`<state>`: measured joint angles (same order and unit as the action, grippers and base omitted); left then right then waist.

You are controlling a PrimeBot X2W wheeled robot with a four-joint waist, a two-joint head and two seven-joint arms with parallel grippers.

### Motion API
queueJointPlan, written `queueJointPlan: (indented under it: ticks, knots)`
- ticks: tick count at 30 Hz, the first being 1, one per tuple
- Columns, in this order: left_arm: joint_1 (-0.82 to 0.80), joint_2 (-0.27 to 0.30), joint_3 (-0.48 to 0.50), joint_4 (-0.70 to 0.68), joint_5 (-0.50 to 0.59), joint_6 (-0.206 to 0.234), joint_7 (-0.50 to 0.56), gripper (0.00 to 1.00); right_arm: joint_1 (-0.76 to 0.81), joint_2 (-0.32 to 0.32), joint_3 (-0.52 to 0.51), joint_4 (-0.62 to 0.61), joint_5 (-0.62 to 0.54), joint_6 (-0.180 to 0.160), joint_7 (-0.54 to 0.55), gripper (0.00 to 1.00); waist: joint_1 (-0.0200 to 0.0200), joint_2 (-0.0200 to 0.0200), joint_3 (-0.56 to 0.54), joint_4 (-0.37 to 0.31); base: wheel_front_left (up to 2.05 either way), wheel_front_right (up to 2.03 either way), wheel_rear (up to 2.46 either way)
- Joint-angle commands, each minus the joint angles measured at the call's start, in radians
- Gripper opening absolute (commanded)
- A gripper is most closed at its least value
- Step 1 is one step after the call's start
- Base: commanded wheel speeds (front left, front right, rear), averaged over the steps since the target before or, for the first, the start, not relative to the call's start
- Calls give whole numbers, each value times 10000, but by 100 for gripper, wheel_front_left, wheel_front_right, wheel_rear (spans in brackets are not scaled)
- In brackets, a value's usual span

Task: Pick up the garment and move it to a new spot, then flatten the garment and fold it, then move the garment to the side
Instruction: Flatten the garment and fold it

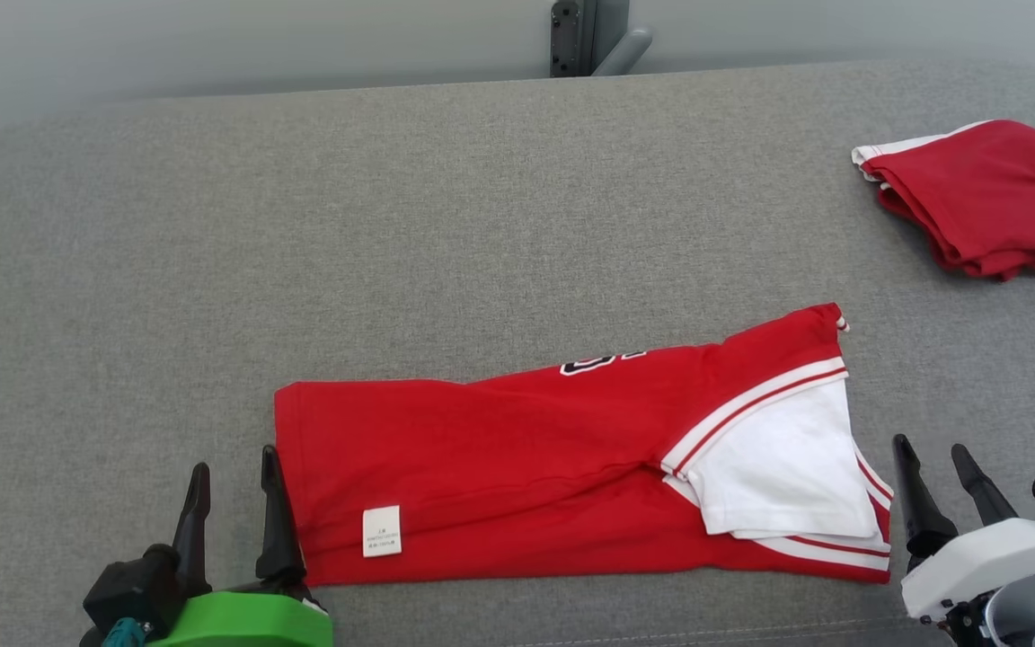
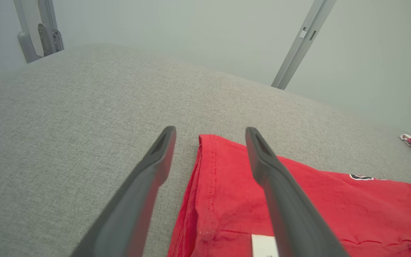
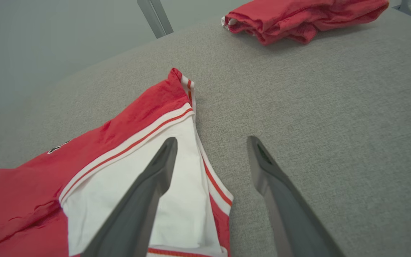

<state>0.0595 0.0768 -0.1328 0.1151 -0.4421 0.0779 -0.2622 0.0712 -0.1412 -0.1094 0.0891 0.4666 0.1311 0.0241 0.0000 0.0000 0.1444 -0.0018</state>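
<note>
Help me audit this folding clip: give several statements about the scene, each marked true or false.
1. The red shirt lies folded into a long strip on the grey surface. True.
2. The left gripper is shut on the shirt's edge. False: it is open, holding nothing.
3. The right gripper is open beside the shirt's white panel. True.
4. A second red garment lies at the far left. False: it lies at the far right.
5. A white label shows on the shirt near the left gripper. True.

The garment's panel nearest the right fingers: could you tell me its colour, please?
That panel is white with red-striped trim; head view shows it best.
</note>
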Motion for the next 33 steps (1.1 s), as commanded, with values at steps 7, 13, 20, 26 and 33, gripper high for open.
queueJointPlan:
  ticks: [7, 13, 20, 26, 33]
  knots:
    - [-339, -99, -14, 8, 398, -75, -31, 100, -1147, -455, 531, 909, -456, -10, 751, 100, 0, 0, -91, 243, 0, 0, 0]
    - [-419, -146, 95, 51, 499, -85, -31, 100, -2013, -850, 1030, 2375, -831, -10, 1481, 100, 0, 0, -47, 692, 0, 0, 0]
    - [-406, -198, 203, 54, 492, -121, -31, 100, -2569, -1131, 1357, 3807, -697, -10, 1771, 100, 0, 0, -10, 1192, 0, 0, 0]
    - [-402, -232, 279, 89, 511, -151, -31, 100, -2771, -1131, 1812, 4271, -216, -3, 2015, 100, 0, 0, -5, 1370, 0, 0, 0]
    - [-414, -248, 338, 81, 507, -174, -31, 100, -2879, -1247, 2490, 4196, 223, 10, 2203, 96, 0, 0, 23, 1390, 0, 0, 0]
